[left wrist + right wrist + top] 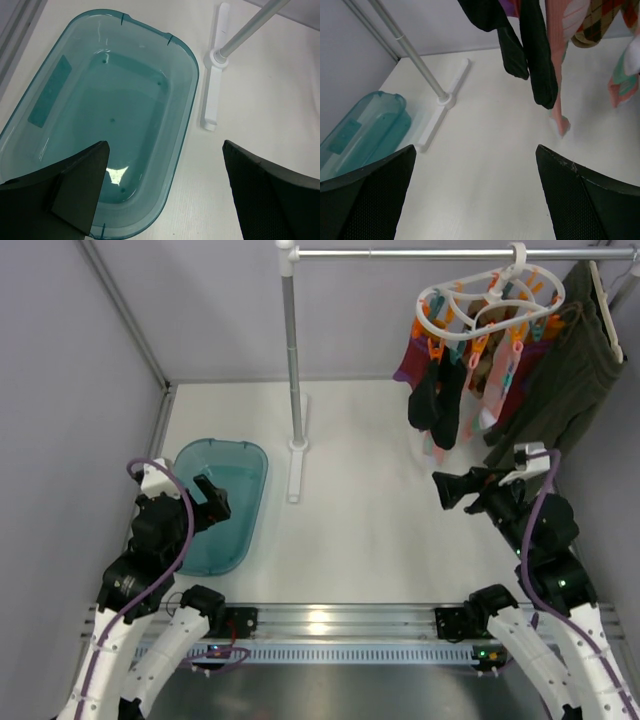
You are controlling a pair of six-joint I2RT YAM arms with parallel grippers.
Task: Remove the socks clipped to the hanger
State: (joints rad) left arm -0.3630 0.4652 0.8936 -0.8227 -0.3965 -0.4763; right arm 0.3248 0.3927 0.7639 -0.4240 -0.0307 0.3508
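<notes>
The white oval clip hanger hangs by its hook from the rail at the upper right, its orange and teal pins holding several socks. Black socks dangle in front, with maroon, pink-and-white and argyle ones behind. In the right wrist view the black socks and a pink sock hang just ahead. My right gripper is open and empty, below and short of the socks. My left gripper is open and empty over the teal tub's near edge.
A teal plastic tub lies at the left. The rack's upright pole stands on a white foot mid-table. A large dark olive garment hangs at the far right beside the hanger. Grey walls close in the table.
</notes>
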